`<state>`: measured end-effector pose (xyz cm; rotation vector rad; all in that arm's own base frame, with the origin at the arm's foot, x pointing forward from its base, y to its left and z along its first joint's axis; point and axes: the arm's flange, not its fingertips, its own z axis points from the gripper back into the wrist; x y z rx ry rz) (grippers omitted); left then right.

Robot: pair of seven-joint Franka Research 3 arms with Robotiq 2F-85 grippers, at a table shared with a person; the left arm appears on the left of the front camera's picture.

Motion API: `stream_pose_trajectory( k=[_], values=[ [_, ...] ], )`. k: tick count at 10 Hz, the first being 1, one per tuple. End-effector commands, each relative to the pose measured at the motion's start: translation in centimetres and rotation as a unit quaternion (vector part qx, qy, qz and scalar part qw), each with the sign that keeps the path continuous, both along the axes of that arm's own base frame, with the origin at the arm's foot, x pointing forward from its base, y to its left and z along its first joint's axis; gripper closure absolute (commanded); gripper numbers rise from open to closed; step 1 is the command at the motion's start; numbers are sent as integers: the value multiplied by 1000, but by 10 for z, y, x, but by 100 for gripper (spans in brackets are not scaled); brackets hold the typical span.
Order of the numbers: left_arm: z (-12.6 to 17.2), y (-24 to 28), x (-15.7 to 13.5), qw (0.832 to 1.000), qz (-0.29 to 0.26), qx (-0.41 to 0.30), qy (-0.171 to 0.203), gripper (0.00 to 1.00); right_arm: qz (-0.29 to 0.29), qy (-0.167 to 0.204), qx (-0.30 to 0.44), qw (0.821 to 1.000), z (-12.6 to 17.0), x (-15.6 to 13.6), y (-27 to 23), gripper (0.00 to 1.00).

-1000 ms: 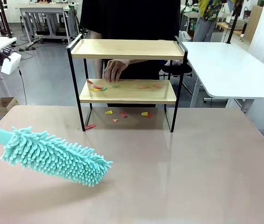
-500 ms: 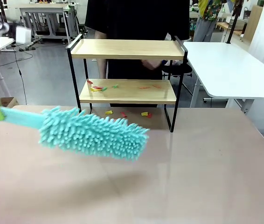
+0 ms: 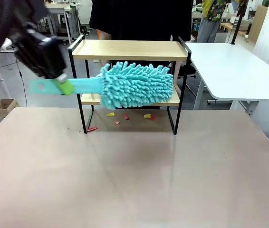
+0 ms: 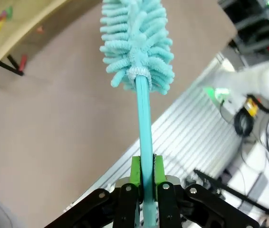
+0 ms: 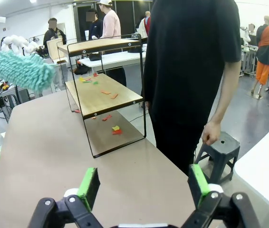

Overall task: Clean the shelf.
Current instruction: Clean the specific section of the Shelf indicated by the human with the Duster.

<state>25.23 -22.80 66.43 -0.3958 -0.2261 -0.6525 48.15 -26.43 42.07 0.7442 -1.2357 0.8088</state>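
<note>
While gripping a teal duster [image 3: 137,85] by its thin handle, enters the front view from upper left with the left end effector [image 3: 63,87] closed hard, green pads flat against both sides of the handle in the left wrist view. Holds the fluffy head level in the air above the bench [image 3: 134,180], in the front view at the height of the gap between the two wooden boards of the shelf [image 3: 129,49]; from the right wrist view, clear of the black frame, on the robot's side of it. Faces that shelf toward the far edge of the bench, with coloured paper scraps [image 5: 107,92] strewn across the lower board and more lying on the bench beneath, between the legs. Shares the bench with a person [image 3: 139,19] in a black top, standing just behind the shelf, one arm down near a small grey stool [image 5: 220,147]. Carries the right end effector [image 5: 144,183] above the bench spread wide, nothing between its green pads.
</note>
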Motion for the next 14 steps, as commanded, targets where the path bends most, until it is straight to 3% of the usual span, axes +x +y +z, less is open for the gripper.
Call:
stream_pose_trajectory(
  k=[1, 2, 4, 5, 7, 9, 12, 14],
  values=[
    [-19, -35, 4, 1000, 18, 5, -9, 87, 0, -3, 0, 1000, 3, 0, 2, 0],
    [-24, -45, 11, 1000, 25, -1, 0, 87, 0, -3, 0, 1000, 3, 0, 2, 0],
    [-9, -24, -2, 1000, 16, 5, -9, 87, 0, -3, 0, 1000, 3, 0, 2, 0],
    [-23, -46, 3, 1000, 18, 8, -5, 87, 0, -3, 0, 1000, 3, 0, 2, 0],
    [-19, -91, -15, 994, 76, 57, -59, 87, 0, -3, 0, 1000, 3, 0, 2, 0],
    [-27, -107, -6, 989, 119, 42, -80, 87, 0, -3, 0, 1000, 3, 0, 2, 0],
    [-56, -137, 22, 989, 134, 32, -59, 87, 0, -3, 0, 1000, 3, 0, 2, 0],
    [-66, -155, 35, 986, 152, 18, -70, 87, 0, -3, 0, 1000, 3, 0, 2, 0]
  ],
)
